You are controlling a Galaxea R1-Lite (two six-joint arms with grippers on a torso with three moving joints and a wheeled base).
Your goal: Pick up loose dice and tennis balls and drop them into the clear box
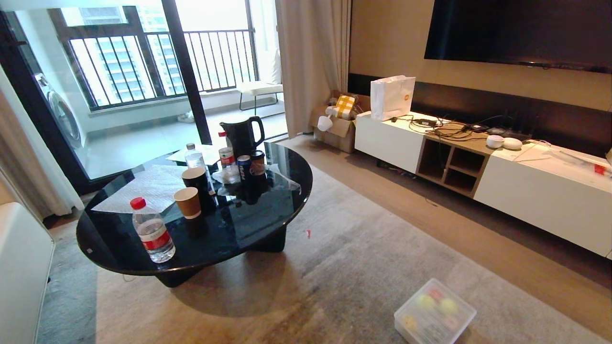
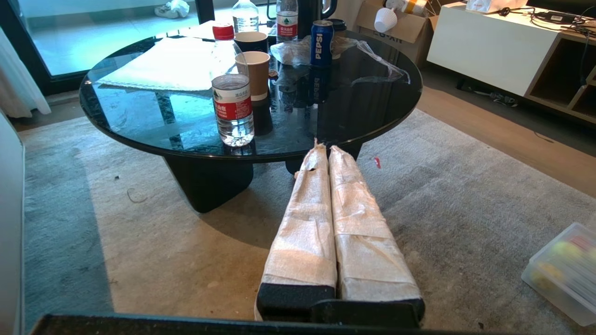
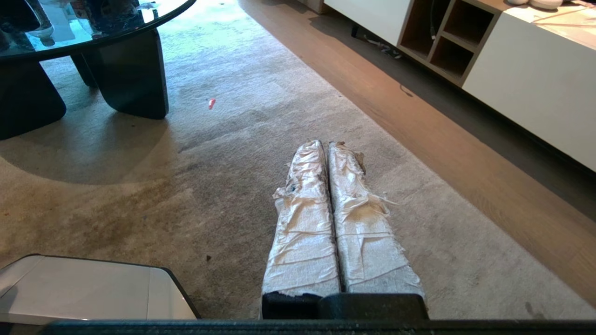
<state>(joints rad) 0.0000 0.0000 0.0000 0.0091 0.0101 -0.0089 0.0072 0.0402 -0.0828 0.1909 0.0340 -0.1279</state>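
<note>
Left end effector point(image 2: 324, 149): clenched, wrapped fingers pressed together with nothing between them; held steeply downward above the rug point(image 2: 139, 242), aimed toward the bench point(image 2: 372, 125).
Right end effector point(image 3: 326, 145): clenched and empty as well, held over bare rug point(image 3: 233, 186) near the wooden floor strip.
Clear box point(image 1: 434, 313): set on the rug at the lower right of the head view, well apart from the bench; coloured shapes, yellow-green and reddish, are seen through its frosted walls, too blurred to be told apart as dice or tennis balls.
Loose items: none are made out on the rug; only a small red scrap point(image 1: 308, 233) lies near the bench foot.
Step in hand: judged as either a search for strays or a finished task, both arms being parked.
Next move: a scan of the floor is called for before any reach.
View differences: the box corner point(image 2: 561, 274) is caught by the left wrist view; it is absent from the right wrist view, where a grey panel point(image 3: 84, 291) is shown instead. Neither arm is shown in the head view.
</note>
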